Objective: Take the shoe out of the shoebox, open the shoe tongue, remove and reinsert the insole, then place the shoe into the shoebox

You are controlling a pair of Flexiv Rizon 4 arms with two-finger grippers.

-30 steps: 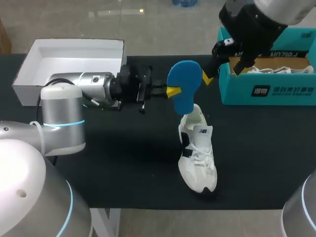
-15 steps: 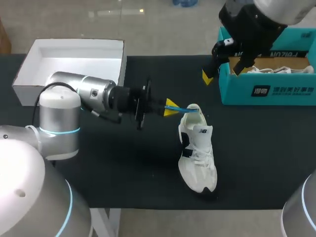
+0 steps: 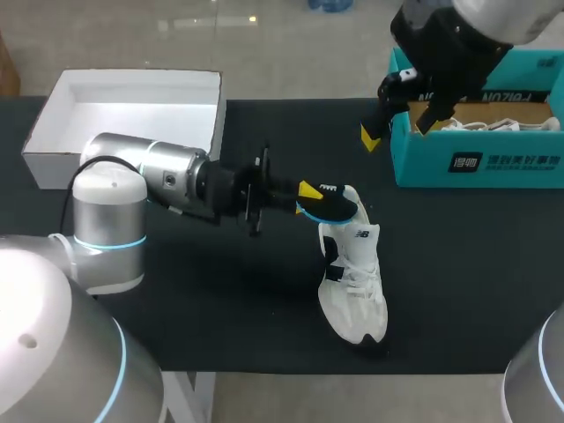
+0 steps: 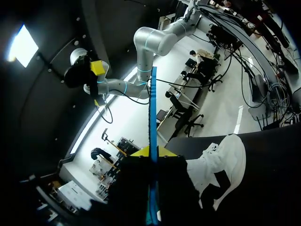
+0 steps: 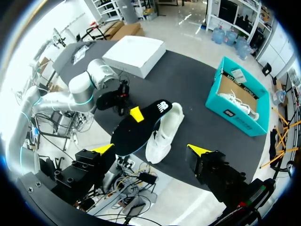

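The white shoe (image 3: 354, 280) (image 4: 221, 165) lies on the black table, heel toward the back; it also shows beside the left gripper and below the right one (image 5: 165, 134). My left gripper (image 3: 304, 189) is shut on the insole (image 3: 331, 205), which is held at a steep slant in the air, dark side showing with a blue edge, over the shoe's heel opening. In the left wrist view the insole (image 4: 152, 122) is edge-on between the yellow tips (image 4: 153, 151). From above the insole (image 5: 134, 132) looks black. My right gripper (image 3: 392, 123) hangs open high by the teal shoebox (image 3: 480, 163), its fingers (image 5: 151, 149) empty.
The teal shoebox (image 5: 233, 113) at the back right holds the other white shoe, with its laces. A white box lid (image 3: 53, 123) sits at the back left, close behind my left arm. The black table (image 3: 441, 282) runs to the front edge around the shoe.
My left gripper has turned the insole from upright with its blue face showing to a steep slant, dark side showing, and lowered it a little, still above the shoe's heel. The right arm has kept still.
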